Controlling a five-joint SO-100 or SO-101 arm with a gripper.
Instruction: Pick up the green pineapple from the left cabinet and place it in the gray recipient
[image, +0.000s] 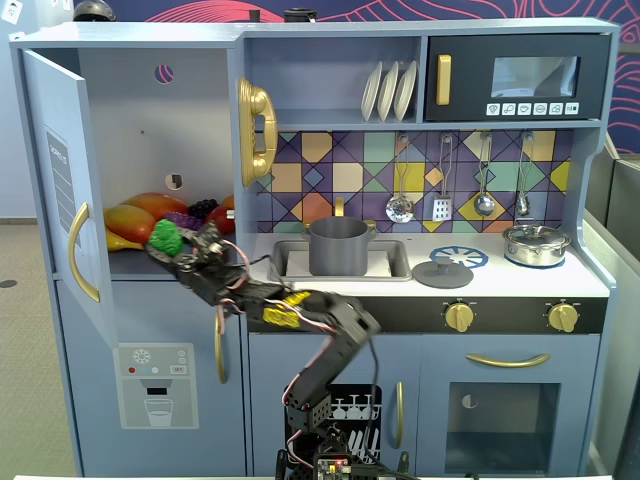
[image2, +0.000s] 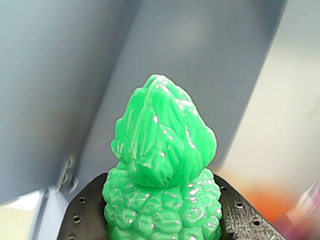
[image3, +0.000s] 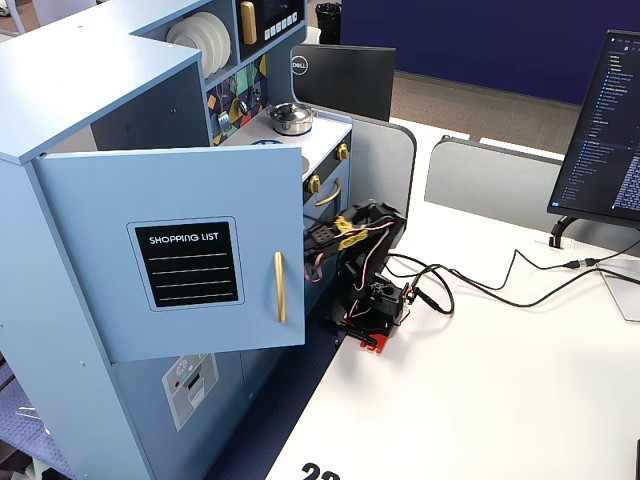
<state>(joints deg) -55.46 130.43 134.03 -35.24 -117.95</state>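
The green pineapple (image: 165, 238) is held in my gripper (image: 172, 243) at the front edge of the left cabinet (image: 150, 120), just above its shelf. In the wrist view the pineapple (image2: 162, 175) fills the middle, leafy top pointing away, with a black finger (image2: 85, 220) on each side of it. The gray recipient (image: 339, 246) stands in the sink to the right of the cabinet. In the side fixed view the open cabinet door (image3: 180, 250) hides the gripper and the pineapple.
An orange-red mango (image: 135, 218) and a purple grape bunch (image: 195, 213) lie on the cabinet shelf behind the gripper. A flat gray lid (image: 443, 272) and a shiny silver pot (image: 536, 243) sit on the counter. The open door (image: 65, 190) stands left of the gripper.
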